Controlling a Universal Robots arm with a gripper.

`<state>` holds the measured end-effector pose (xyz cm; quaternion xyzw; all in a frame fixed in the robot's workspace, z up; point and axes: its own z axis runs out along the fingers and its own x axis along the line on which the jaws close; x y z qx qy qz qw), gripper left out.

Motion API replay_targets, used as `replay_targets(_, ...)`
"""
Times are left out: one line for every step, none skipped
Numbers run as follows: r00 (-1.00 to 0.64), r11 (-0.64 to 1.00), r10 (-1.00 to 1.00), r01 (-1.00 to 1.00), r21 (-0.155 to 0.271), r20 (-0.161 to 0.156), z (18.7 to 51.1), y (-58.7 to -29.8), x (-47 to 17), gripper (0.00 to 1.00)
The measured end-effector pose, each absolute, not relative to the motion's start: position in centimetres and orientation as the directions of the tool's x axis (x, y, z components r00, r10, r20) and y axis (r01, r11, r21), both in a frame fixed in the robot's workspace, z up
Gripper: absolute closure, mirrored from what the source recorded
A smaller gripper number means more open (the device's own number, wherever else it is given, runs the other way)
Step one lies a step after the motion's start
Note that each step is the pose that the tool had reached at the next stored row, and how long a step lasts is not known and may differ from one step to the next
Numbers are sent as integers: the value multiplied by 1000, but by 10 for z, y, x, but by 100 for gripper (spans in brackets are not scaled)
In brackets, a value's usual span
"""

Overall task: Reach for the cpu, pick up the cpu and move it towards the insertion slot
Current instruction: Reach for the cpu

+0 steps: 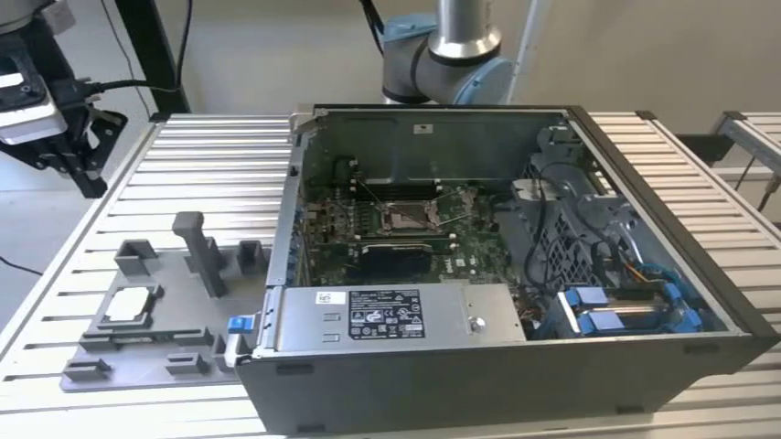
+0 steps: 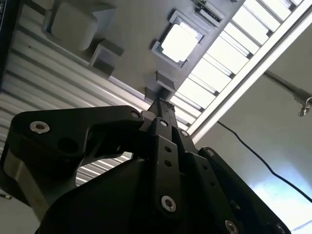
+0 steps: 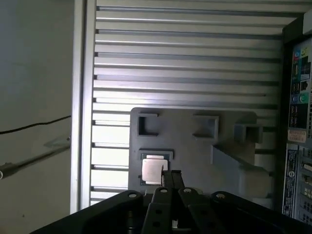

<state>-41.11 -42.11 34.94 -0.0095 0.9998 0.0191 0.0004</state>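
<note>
The cpu (image 1: pixel 128 306) is a small silvery square lying flat in a recess of the grey fixture (image 1: pixel 171 337), at the exterior view's left. My gripper (image 1: pixel 71 157) hangs high above the grey fixture by the table's left edge, near the cpu. In both wrist views the black fingers look shut with nothing between them, and the cpu (image 3: pixel 152 170) (image 2: pixel 179 41) lies beyond the gripper (image 3: pixel 171 178) (image 2: pixel 163 105) tip. The insertion slot (image 1: pixel 403 217) is a shiny metal-framed socket in the green motherboard (image 1: pixel 327 229) inside the open computer case (image 1: pixel 488 375).
The grey fixture (image 3: pixel 195 141) carries upright posts (image 1: pixel 196 247) and blocks beside the case wall. A ribbed metal table (image 1: pixel 208 165) holds everything. The arm's base (image 1: pixel 445 55) stands behind the case. Cables and blue drive clips (image 1: pixel 610 306) fill the case's right side.
</note>
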Motion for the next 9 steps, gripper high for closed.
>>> replay_targets(-1000,999,-19,-19,38,-1,349,-421,-412,100)
replay_targets(-1000,999,-19,-19,38,-2,348,-422,-414,100)
replay_targets(-1000,999,-19,-19,38,-2,348,-422,-415,100)
replay_targets(-1000,999,-19,-19,38,-2,347,-422,-417,100)
replay_targets(-1000,999,-19,-19,38,-3,347,-422,-418,100)
replay_targets(-1000,999,-19,-19,38,-3,346,-422,-419,100)
replay_targets(-1000,999,-19,-19,38,-3,346,-422,-420,100)
replay_targets(-1000,999,-19,-19,38,-3,346,-422,-420,100)
replay_targets(-1000,999,-19,-20,38,-3,346,-422,-420,100)
